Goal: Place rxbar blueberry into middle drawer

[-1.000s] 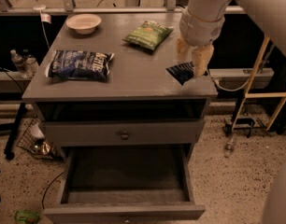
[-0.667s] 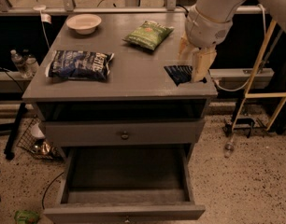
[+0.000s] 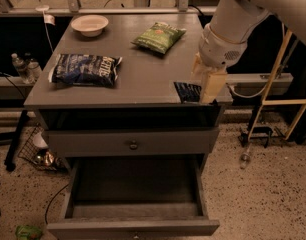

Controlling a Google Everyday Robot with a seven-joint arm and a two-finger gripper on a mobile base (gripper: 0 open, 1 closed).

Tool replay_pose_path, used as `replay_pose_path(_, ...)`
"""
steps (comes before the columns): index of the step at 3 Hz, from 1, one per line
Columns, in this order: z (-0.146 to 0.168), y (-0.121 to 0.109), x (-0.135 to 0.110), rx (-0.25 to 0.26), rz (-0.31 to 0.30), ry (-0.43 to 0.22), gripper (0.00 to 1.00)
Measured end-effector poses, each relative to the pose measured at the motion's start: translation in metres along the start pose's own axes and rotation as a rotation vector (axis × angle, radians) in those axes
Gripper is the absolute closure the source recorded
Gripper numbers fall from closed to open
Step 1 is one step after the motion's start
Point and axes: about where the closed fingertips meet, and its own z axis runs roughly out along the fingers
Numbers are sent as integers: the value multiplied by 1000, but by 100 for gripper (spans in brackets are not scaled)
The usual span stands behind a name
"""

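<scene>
The rxbar blueberry [image 3: 186, 92], a small flat dark navy bar, is at the front right edge of the grey cabinet's top [image 3: 138, 81]. My gripper [image 3: 205, 88], on a white arm coming from the upper right, is shut on the bar's right end, and the rest of the bar sticks out to the left. The middle drawer [image 3: 93, 229] stands pulled open at the bottom of the cabinet, below and left of the gripper, with nothing inside it.
A large dark-blue chip bag [image 3: 85, 69], a green chip bag [image 3: 159, 36] and a white bowl [image 3: 90, 24] lie on the cabinet top. The knobbed drawer above [image 3: 133, 144] is closed. Bottles [image 3: 23, 66] and a wire basket [image 3: 38, 154] are at the left, a yellow frame [image 3: 278, 99] at the right.
The gripper has moved toward the cabinet's front edge, and the bar has moved with it from further back on the top.
</scene>
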Motion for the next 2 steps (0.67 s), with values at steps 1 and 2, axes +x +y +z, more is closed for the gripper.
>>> replay_pose_path(1,3,3,2,2,9,-6,100)
replay_pose_path(2,22,25,5,-16,53,-23,100)
